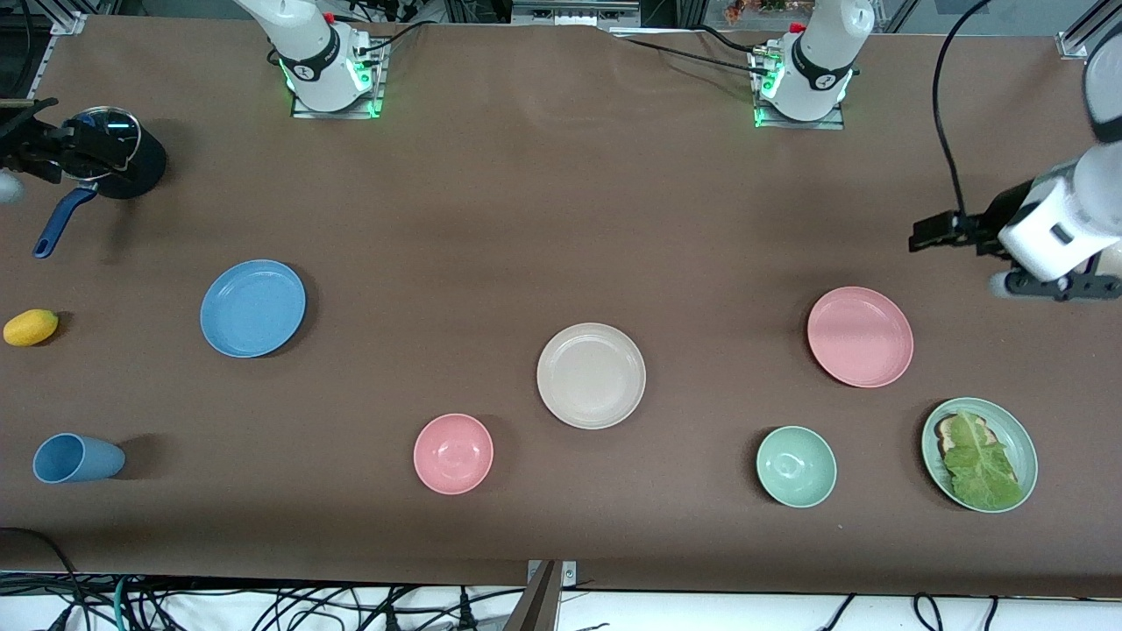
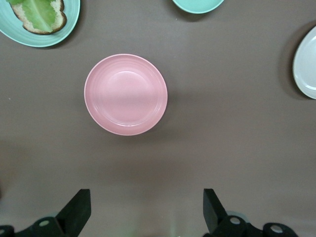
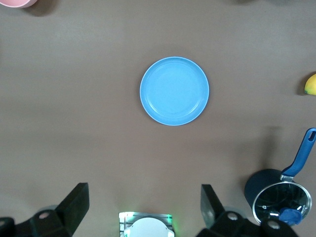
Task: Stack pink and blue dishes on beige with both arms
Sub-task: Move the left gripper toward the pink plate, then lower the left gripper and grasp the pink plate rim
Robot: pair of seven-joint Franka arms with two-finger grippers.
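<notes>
Facing plain, unlabelled pink plate (image 2: 126,94)

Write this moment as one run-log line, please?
stage: nothing stacked yet | left tool: open, over bare table by pink plate | right tool: open, high above table | blue plate, beige plate: apart, untouched

Four plates (image 1: 253,308), two bowls (image 1: 453,453)

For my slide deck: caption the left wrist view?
Open left gripper hovers above the table, pink plate centered below, nothing held.
</notes>
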